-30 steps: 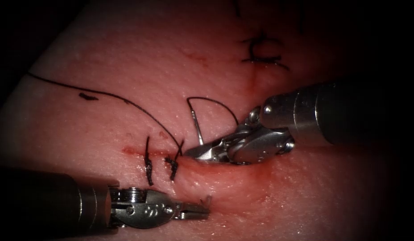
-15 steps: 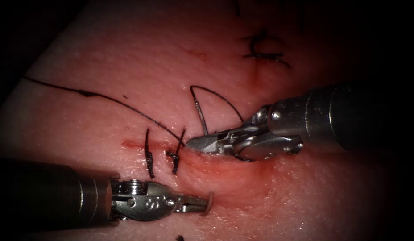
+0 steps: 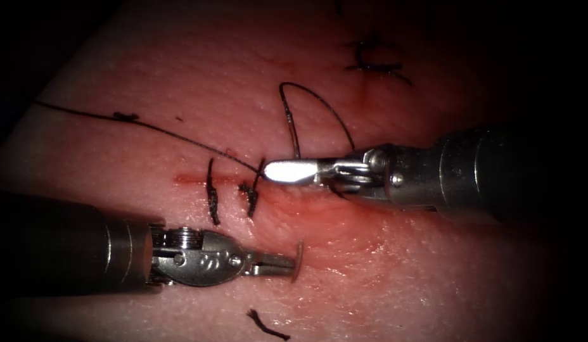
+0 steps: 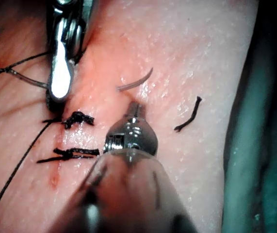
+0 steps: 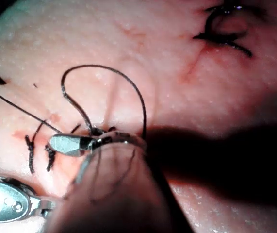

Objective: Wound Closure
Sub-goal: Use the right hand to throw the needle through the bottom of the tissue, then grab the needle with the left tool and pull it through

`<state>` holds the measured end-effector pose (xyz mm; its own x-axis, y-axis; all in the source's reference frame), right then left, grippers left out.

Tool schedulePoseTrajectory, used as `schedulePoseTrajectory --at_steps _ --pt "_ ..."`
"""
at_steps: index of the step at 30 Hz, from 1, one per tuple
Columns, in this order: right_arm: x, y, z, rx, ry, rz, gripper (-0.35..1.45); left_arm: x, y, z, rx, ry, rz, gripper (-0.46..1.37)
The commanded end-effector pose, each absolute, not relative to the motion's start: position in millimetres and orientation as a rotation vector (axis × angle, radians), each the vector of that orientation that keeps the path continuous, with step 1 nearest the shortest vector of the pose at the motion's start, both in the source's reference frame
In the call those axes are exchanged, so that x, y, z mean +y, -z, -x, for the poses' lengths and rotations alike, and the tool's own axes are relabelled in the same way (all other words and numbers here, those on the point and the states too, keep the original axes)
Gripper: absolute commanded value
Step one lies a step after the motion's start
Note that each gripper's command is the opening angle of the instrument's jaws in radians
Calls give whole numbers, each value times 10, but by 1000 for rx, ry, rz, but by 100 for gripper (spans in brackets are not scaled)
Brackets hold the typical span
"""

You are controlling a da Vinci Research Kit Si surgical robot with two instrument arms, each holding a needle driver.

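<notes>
Tissue (image 3: 180, 82) bears two stitches (image 3: 230, 193); two tools: left tool (image 3: 293, 263) grips needle (image 3: 298, 258), right tool (image 3: 287, 171) thread (image 3: 319, 104).

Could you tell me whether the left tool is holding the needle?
Yes, the left tool grips the needle near its tip, off the tissue.

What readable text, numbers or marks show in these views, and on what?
Left gripper: embossed marks on its wrist housing in the endoscope view, too small and blurred to read.
Same housing in the right wrist view: raised marks, unreadable.
Right gripper, tissue, thread: no text or signs.
</notes>
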<state>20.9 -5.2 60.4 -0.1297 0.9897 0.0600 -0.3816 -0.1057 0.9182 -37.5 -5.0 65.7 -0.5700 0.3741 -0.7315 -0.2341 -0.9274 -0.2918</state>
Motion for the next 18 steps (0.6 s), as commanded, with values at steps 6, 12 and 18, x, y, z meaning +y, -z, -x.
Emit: schedulePoseTrajectory --at_steps 6,12,18 --pt "-41 -610 -190 855 -1451 -808 122 -37 -653 370 -144 -2489 1307 -20" --pt "-35 -613 -163 787 -1363 -672 125 -31 -651 371 -105 -2480 1337 -8" --pt "-39 -604 -147 780 -1330 -631 128 -31 -652 372 -101 -2477 1338 -12"
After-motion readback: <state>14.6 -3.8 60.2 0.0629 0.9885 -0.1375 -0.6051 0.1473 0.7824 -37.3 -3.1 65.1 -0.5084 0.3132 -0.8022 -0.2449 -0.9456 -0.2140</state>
